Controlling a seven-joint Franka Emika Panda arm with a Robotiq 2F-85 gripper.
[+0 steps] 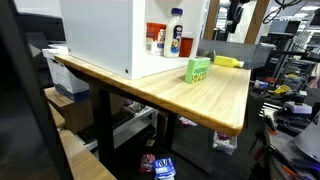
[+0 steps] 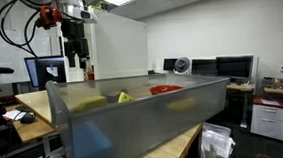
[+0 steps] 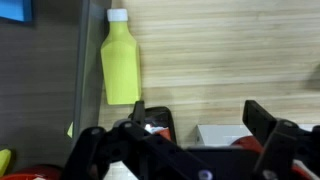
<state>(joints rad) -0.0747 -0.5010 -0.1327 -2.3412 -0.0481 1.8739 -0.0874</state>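
Yellow plastic with a white cap [image 3: 119,15]: the yellow bottle [image 3: 120,65] lies flat on the wooden table [image 3: 220,50], and the wrist view looks down on it from above. The gripper [image 3: 200,120] has its jaws spread wide with nothing between them. Its two dark fingers [image 3: 262,118] enter from the bottom edge of that view.

The bottle is not in the gap between the jaws. It lies off to one side, beyond the tip of the nearer finger, with its flat base close to that fingertip in the picture and its body stretching away from it. Whether the finger is anywhere near the bottle in height cannot be told from the wrist view. In an exterior view the gripper [image 2: 75,62] hangs well above the tabletop.

The bottle's long axis runs from bottom to top of the wrist picture, roughly parallel to the fingers. The cap points away from the gripper and the base points towards it. A grey strip [image 3: 80,50] runs alongside the bottle on its far side from the jaws.

In an exterior view the yellow bottle [image 1: 228,61] lies near the far end of the table [image 1: 215,95], just beyond a green box [image 1: 198,69] and close to the white cabinet [image 1: 100,35]. A grey bin [image 2: 145,124] fills the foreground of an exterior view.
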